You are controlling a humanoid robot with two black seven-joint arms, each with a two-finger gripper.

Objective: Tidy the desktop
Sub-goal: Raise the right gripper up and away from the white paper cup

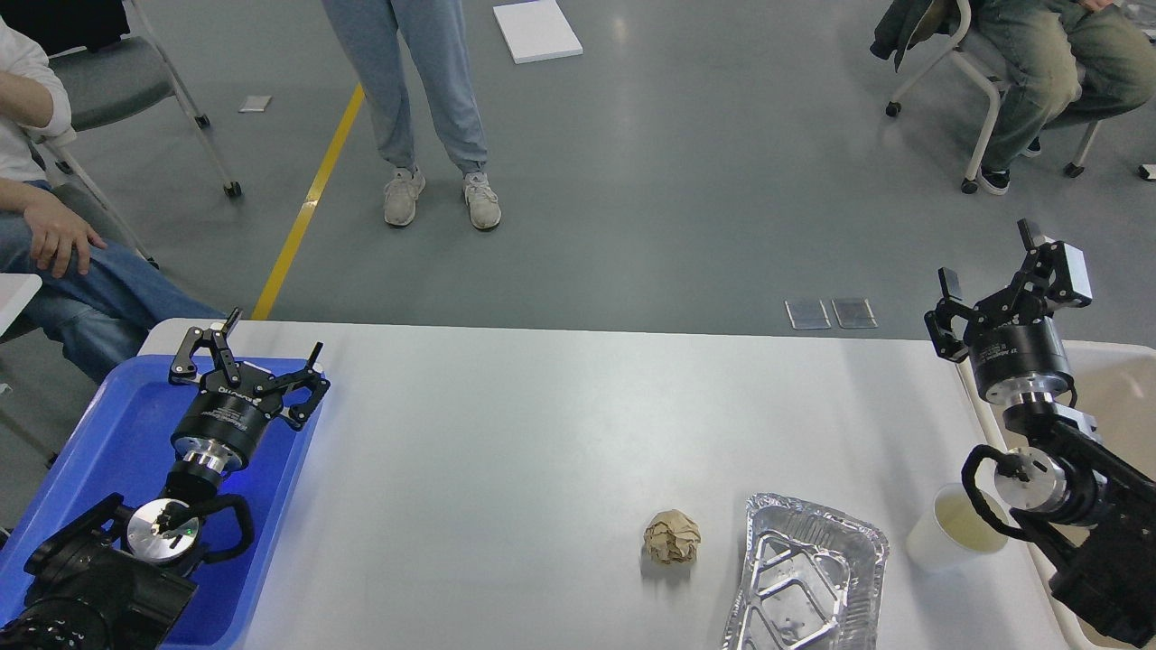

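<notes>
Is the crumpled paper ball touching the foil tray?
Apart. The head view shows a strip of bare desktop between the paper ball and the foil tray's left rim.

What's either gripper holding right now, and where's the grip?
Nothing. Left gripper is open above the blue plastic tray; right gripper is open, empty, beside the table's right edge.

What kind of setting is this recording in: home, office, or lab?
Most likely a lab or workshop test area, not a home. The table stands on a painted grey floor with a yellow line, and people sit watching on rolling chairs around it. Staged clutter: a paper ball, a foil tray, a cup.
</notes>
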